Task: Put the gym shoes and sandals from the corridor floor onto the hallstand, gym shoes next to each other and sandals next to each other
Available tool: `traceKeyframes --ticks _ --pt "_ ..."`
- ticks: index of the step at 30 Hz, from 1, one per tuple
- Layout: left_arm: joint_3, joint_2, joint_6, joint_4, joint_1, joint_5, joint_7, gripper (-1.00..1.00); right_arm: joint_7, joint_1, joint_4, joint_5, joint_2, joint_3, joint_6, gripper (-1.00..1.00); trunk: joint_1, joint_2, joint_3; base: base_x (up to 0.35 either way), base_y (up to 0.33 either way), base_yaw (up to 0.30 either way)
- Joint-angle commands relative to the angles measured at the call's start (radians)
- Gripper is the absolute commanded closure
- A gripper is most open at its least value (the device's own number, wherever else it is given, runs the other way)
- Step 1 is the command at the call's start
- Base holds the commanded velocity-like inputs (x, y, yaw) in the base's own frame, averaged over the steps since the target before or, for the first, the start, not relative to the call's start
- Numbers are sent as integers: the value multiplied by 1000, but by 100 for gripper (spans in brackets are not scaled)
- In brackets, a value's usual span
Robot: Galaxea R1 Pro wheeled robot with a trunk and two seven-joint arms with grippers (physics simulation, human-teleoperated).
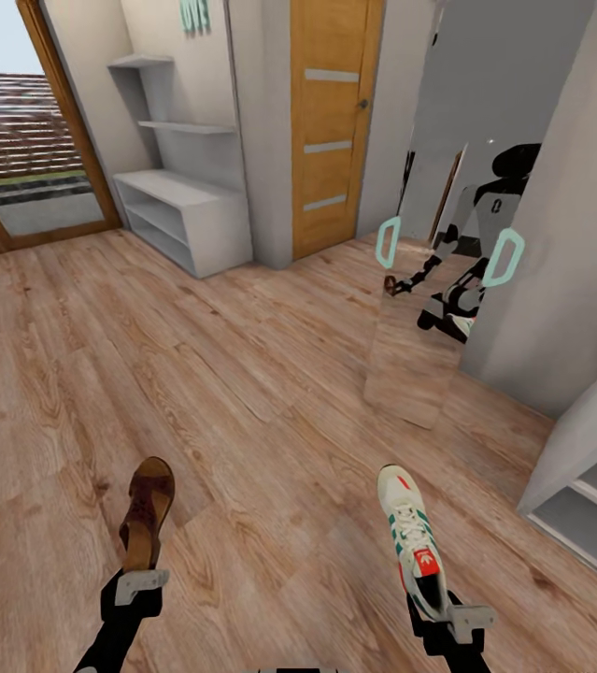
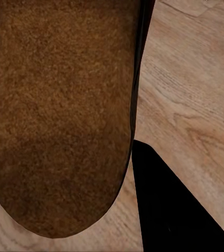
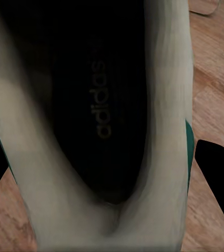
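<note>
One brown sandal [image 1: 149, 505] sticks out ahead of my left gripper [image 1: 139, 585], which is shut on its heel end. Seen from the left wrist, its tan footbed [image 2: 59, 115] is very close, with a dark finger [image 2: 170, 210] beside it. My right gripper [image 1: 451, 613] is shut on the heel of a white gym shoe [image 1: 412, 533] with green stripes and a red tongue label. The right wrist view looks into the shoe's dark inside [image 3: 99, 105], with black fingertips [image 3: 217, 168] on both sides. The pale-grey hallstand [image 1: 181, 201] stands far off at the upper left, across the wood-plank corridor floor [image 1: 242, 374].
A tall wall mirror [image 1: 457, 234] at the right reflects me holding both items. An orange wooden door [image 1: 331, 121] stands beside the hallstand, and a glass door [image 1: 18, 140] lies to the left. Another pale-grey shelf unit [image 1: 588, 486] juts in at the lower right.
</note>
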Motion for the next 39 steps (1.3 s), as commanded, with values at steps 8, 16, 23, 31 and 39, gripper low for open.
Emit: traceKeyframes --ticks 8,16,23,31,39 --pt "1 -1 -2 1 0 0 -2 100 -1 0 3 -9 -1 3 -3 100 0 0 5 0 0 -7" --pt "0 -2 -2 1 0 -1 -2 100 -25 0 4 -9 -1 4 -3 100 0 0 16 0 0 0" --pt "-2 -5 -2 1 0 -6 -3 100 -28 0 5 -9 -1 4 -3 100 0 0 27 0 0 0" --pt "-2 -5 -2 1 0 -7 -4 100 -76 1 6 -7 -1 4 -3 100 0 0 40 2 2 0" --pt "-2 -5 -2 1 0 -5 -4 100 -75 1 6 -7 -1 5 -3 100 0 0 52 108 172 0"
